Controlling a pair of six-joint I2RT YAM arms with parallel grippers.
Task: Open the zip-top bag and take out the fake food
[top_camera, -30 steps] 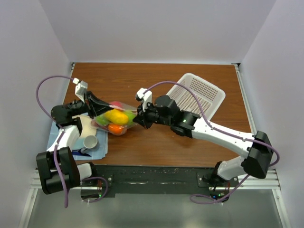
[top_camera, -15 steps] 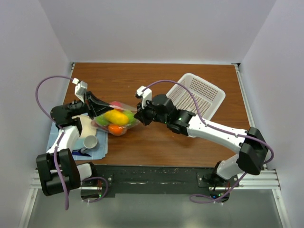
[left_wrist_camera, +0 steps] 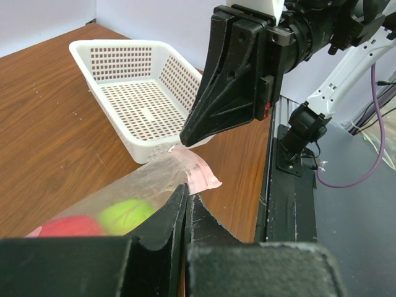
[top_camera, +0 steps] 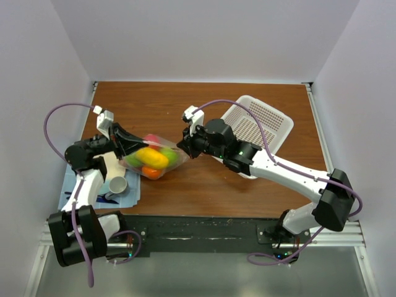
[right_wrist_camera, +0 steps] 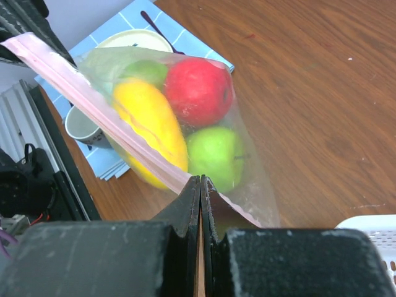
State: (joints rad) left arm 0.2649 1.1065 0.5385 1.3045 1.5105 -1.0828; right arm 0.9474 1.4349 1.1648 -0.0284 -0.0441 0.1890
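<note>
- Both pairs of jaws are pressed together on the zip-top bag. The left gripper pinches its left end and the right gripper pinches its right end.
- From the left wrist, the left gripper's dark fingers meet with no gap on the pink zip strip. The right gripper's closed tip comes down onto the same strip just beyond them.
- From the right wrist, the right gripper's fingers are likewise closed on the strip's corner. The strip runs taut up and away towards the left gripper.
- The bag hangs stretched between the two grippers over the left half of the wooden table, with the fruit sagging in its belly below the strip.
- I cannot tell whether the zip is sealed or parted.
- All the fake food is inside the bag: a red apple, a green apple, a long yellow piece and a second green piece behind it. From above, an orange piece shows at the bag's near side.
- A white mesh basket lies tilted to the right, behind the right arm and apart from the bag.
- A blue checked cloth lies at the table's near-left corner, with a white cup and a beige plate on it, close beside the bag.
</note>
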